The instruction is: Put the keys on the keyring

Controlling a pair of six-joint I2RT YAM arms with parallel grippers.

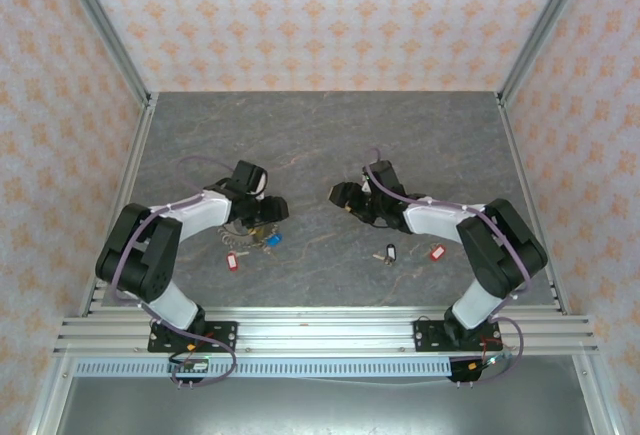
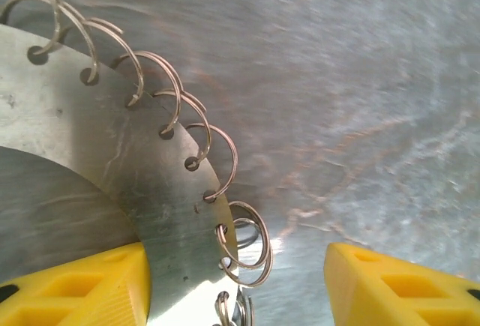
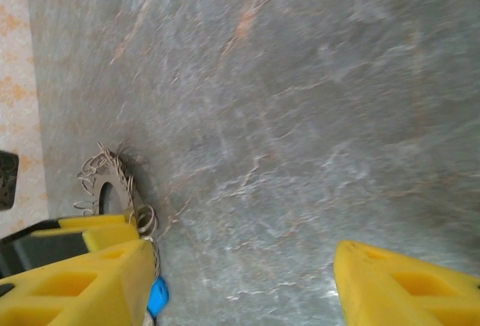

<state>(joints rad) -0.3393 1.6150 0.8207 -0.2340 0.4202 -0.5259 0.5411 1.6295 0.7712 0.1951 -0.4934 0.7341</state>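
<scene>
The keyring (image 2: 112, 154) is a flat grey metal ring with small wire loops threaded through holes along its rim; it lies on the table under my left gripper (image 2: 240, 288). That gripper is open: the ring's band sits just inside its left finger (image 2: 75, 288), far from the other finger. From above, the left gripper (image 1: 263, 207) hangs over the keyring (image 1: 245, 233), with a blue key (image 1: 273, 240) and a red key (image 1: 233, 258) beside it. My right gripper (image 3: 244, 288) is open over bare table, right of the keyring (image 3: 105, 183) and the blue key (image 3: 157, 296).
A black key (image 1: 388, 253) and another red key (image 1: 437, 251) lie near the front, below the right gripper (image 1: 342, 197). The grey marbled table (image 1: 320, 135) is framed by metal rails and patterned walls. The left gripper's yellow finger (image 3: 82, 232) shows in the right wrist view.
</scene>
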